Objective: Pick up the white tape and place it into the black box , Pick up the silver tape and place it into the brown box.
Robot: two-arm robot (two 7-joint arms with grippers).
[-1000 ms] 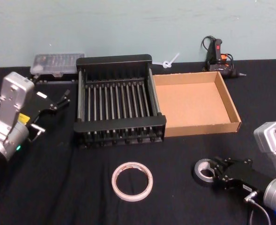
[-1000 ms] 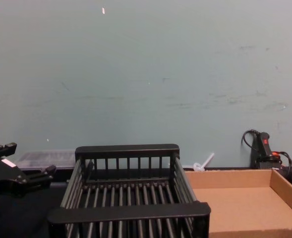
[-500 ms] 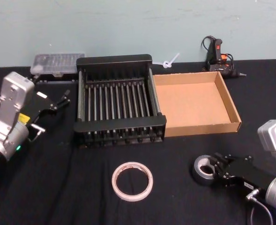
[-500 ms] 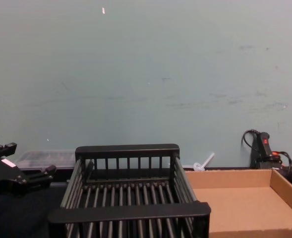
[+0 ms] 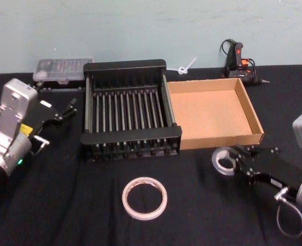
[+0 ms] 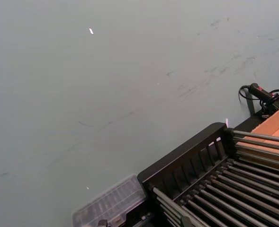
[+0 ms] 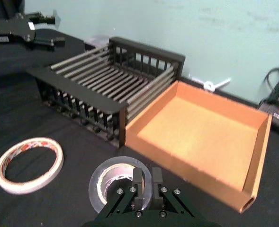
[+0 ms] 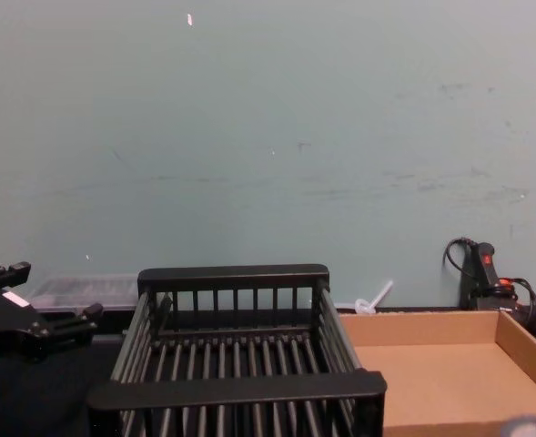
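My right gripper (image 5: pixel 239 163) is shut on the wall of the silver tape (image 5: pixel 222 160), a small grey roll with a pale core, held above the black tablecloth just in front of the brown box (image 5: pixel 256 120). The right wrist view shows the fingers (image 7: pixel 138 181) clamped on the silver tape (image 7: pixel 112 181), with the brown box (image 7: pixel 257 156) beyond. The white tape (image 5: pixel 144 198) lies flat on the cloth in front of the black box (image 5: pixel 130 137). My left gripper (image 5: pixel 67 109) stands open, parked left of the black box.
A clear plastic case (image 5: pixel 62 69) sits behind the crate at the far left. A white zip tie (image 5: pixel 186 66) and a black glue gun (image 5: pixel 238 59) with its cable lie behind the brown box. Black cloth covers the table.
My right gripper has risen off the cloth with the silver tape and carried it forward, toward the brown box's front wall. The left arm and the white tape have not moved.
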